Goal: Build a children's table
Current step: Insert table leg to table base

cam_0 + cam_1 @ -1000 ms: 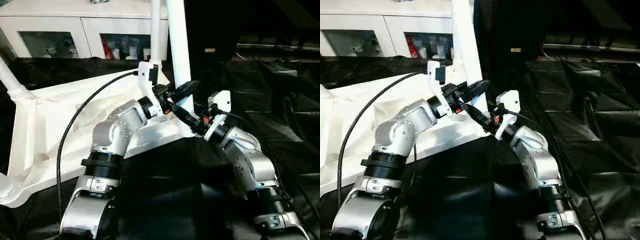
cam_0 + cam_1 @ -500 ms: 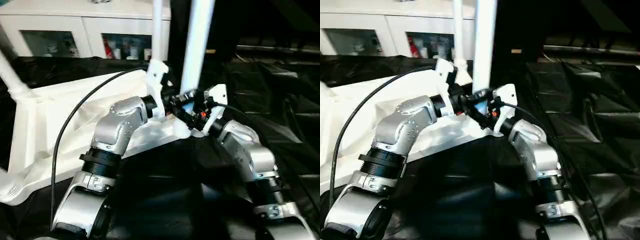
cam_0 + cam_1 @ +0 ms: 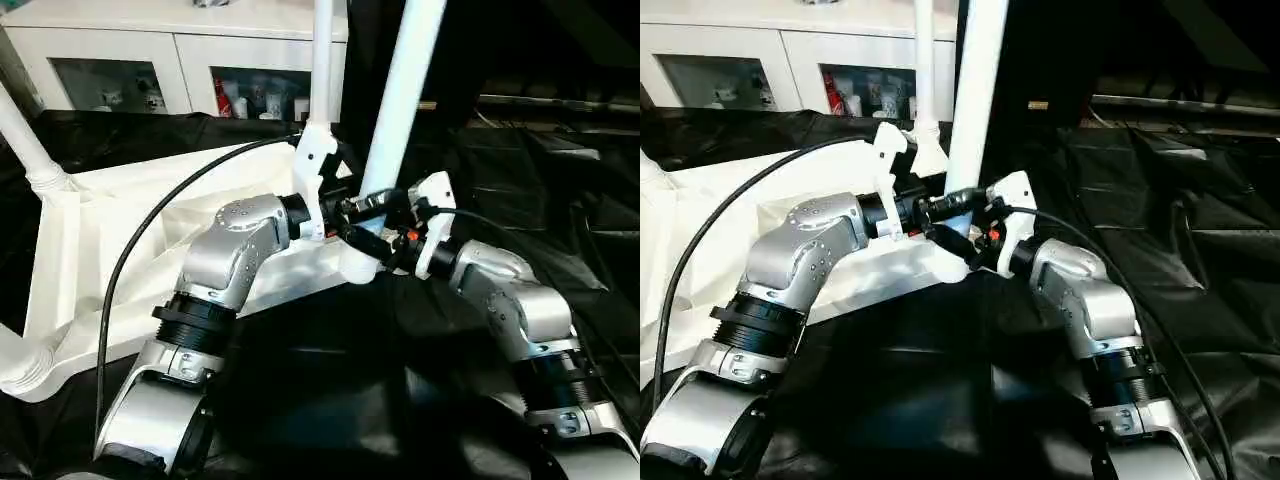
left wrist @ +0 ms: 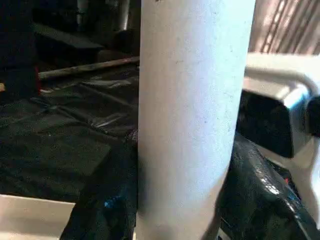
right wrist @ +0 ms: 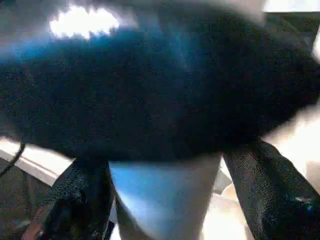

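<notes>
1. The tabletop (image 3: 120, 230) is lying upside down on the black-covered work table (image 3: 560, 200), underside ribs facing up, tilted a bit toward me.
2. One leg (image 3: 322, 60) is standing in the far corner socket, and another leg (image 3: 22, 140) pokes up from the corner at my far left.
3. The leg I'm busy with (image 3: 400, 110) sits at the near right corner socket (image 3: 355, 265) and leans a bit to the right as it goes up out of the frame.
4. My left gripper (image 3: 368, 203) is clamped around that leg low down, just above the socket. In my left wrist view the leg (image 4: 192, 115) stands right between my two black fingers (image 4: 107, 200), touching on both sides.
5. My right gripper (image 3: 378, 242) comes in from the other side at the same spot, just below the left one. Its fingers (image 5: 272, 195) straddle the leg (image 5: 162, 195) with a gap at the sides, so they look open around it rather than squeezing it.
6. Behind the work table there's a white cabinet (image 3: 180, 50) with glass doors and small stuff on its shelves (image 3: 255, 100).
7. Writing-wise: I can't read any brand or label anywhere. A small yellowish tag (image 3: 1038, 104) sits on the dark background, too tiny to make out.
</notes>
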You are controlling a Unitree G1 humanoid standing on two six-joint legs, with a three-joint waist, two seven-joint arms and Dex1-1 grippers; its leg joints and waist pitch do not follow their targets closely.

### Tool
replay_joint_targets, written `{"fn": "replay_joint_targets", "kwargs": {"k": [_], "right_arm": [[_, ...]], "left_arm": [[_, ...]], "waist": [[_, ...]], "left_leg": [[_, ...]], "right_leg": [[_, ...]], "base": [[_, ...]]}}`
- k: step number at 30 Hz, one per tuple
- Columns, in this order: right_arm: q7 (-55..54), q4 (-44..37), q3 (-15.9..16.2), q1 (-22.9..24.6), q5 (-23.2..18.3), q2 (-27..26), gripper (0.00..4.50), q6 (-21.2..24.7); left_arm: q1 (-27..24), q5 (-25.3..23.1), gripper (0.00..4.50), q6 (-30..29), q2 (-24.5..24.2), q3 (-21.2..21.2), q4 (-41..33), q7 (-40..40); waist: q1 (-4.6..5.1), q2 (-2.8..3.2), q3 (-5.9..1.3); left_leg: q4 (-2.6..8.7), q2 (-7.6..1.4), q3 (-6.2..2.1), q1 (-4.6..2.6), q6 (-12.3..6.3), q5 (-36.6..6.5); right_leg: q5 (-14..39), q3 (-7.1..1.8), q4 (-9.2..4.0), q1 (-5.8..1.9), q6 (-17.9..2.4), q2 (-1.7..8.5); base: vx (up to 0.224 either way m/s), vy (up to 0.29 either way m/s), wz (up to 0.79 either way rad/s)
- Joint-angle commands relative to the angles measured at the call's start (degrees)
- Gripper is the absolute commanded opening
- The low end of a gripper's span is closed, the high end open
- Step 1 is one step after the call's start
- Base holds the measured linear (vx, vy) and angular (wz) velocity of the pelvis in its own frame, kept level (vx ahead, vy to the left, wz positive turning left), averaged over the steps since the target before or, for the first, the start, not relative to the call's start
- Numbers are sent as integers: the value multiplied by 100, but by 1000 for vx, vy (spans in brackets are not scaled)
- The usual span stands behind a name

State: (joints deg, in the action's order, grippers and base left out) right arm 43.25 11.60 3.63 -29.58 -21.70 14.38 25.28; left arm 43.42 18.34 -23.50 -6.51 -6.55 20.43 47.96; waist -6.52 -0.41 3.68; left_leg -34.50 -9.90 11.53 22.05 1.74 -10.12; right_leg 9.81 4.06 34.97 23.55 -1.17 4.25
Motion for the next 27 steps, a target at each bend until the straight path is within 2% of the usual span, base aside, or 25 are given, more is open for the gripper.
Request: {"fn": "replay_joint_targets", "kwargs": {"k": [1, 10, 12, 24, 25, 27], "right_arm": [[116, -191, -45, -66, -83, 57, 331, 150], [263, -314, 39, 23, -109, 218, 331, 308], [283, -309, 38, 52, -98, 234, 331, 311], [369, -283, 118, 133, -70, 302, 331, 372], [368, -266, 118, 129, -65, 298, 305, 370], [373, -224, 113, 114, -61, 291, 298, 362]], "left_arm": [[82, -30, 197, 78, -39, -25, 4, 33], [116, -40, 197, 108, -83, 17, 95, 95], [107, -30, 197, 98, -106, 14, 82, 129], [113, 27, 197, 70, -91, 15, 104, 185], [108, 26, 197, 68, -92, 14, 98, 186], [106, 21, 197, 67, -94, 7, 96, 195]], "waist": [[-27, -102, -449], [-37, -103, -452], [-37, -84, -454], [-36, -120, -459], [-34, -119, -458], [-33, -117, -457]], "left_leg": [[369, -328, -169, -102, -270, -716], [362, -328, -169, -99, -272, -662], [364, -330, -173, -104, -254, -678], [358, -329, -169, -101, -265, -645], [359, -330, -171, -102, -260, -645], [360, -332, -171, -103, -259, -647]], "right_leg": [[1206, -295, -393, -329, -1027, 484], [1121, -291, -382, -330, -1038, 484], [1149, -289, -386, -326, -1041, 485], [1109, -287, -381, -333, -1066, 483], [1108, -286, -377, -333, -1069, 483], [1085, -287, -374, -332, -1079, 484]], "base": [[0, 0, 0], [0, 0, 0], [0, 0, 0], [0, 0, 0], [0, 0, 0], [0, 0, 0]]}}
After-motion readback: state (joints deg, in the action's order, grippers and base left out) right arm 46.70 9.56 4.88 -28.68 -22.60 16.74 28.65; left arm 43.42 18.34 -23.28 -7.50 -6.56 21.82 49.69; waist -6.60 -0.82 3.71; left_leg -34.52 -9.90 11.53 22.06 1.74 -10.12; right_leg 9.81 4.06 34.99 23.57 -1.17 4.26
